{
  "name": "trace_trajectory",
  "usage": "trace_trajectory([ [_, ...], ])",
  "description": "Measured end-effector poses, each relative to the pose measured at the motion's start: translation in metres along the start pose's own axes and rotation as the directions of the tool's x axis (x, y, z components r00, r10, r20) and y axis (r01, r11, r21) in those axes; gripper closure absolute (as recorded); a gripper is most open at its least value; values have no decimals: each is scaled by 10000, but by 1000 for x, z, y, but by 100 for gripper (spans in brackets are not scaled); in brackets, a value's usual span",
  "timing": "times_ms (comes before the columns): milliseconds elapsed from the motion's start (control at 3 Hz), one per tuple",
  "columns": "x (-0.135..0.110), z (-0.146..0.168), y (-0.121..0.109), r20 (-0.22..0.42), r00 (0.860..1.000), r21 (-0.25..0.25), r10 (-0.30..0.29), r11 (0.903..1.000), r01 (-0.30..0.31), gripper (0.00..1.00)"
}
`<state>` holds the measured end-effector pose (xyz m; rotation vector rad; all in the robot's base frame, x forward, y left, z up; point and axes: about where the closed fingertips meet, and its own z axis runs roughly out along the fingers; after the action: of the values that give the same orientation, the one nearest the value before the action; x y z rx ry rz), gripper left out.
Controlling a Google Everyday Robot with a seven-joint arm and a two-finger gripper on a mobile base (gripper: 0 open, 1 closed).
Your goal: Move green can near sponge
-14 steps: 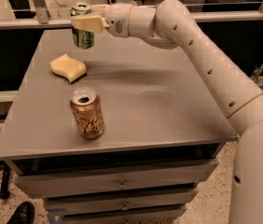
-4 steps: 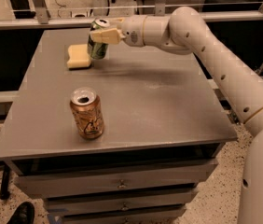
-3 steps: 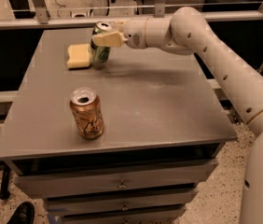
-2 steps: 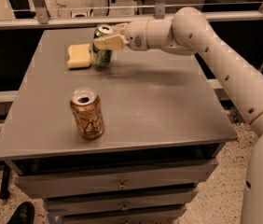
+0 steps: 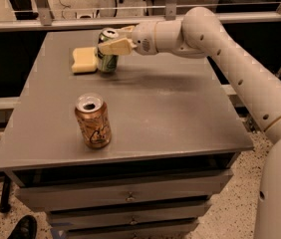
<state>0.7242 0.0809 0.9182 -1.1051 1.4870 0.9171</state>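
Observation:
The green can (image 5: 107, 59) stands upright on the grey table (image 5: 170, 108) at the far left. It touches or nearly touches the right side of the pale yellow sponge (image 5: 84, 60). My gripper (image 5: 110, 40) reaches in from the right. Its fingers (image 5: 114, 47) are opening around the can's upper part. The white arm (image 5: 215, 39) stretches from the right edge of the view across the back of the table.
An orange-tan can (image 5: 93, 120) stands upright toward the front left of the table. Drawers (image 5: 125, 198) sit under the tabletop. A metal rail (image 5: 80, 21) runs behind the table. A dark shoe (image 5: 23, 228) shows on the floor at the lower left.
The gripper has brought the green can down from above the table's far edge to beside the sponge. Over the last second it has barely shifted.

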Motion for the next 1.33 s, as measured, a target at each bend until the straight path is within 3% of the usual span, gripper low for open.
trace_trajectory([
  [667, 0, 4, 2, 21, 10000, -125, -22, 9999, 22, 13],
  [1000, -1, 3, 2, 39, 10000, -124, -16, 9999, 16, 0],
  [1333, -1, 2, 2, 55, 10000, -100, -1, 10000, 1, 0],
])
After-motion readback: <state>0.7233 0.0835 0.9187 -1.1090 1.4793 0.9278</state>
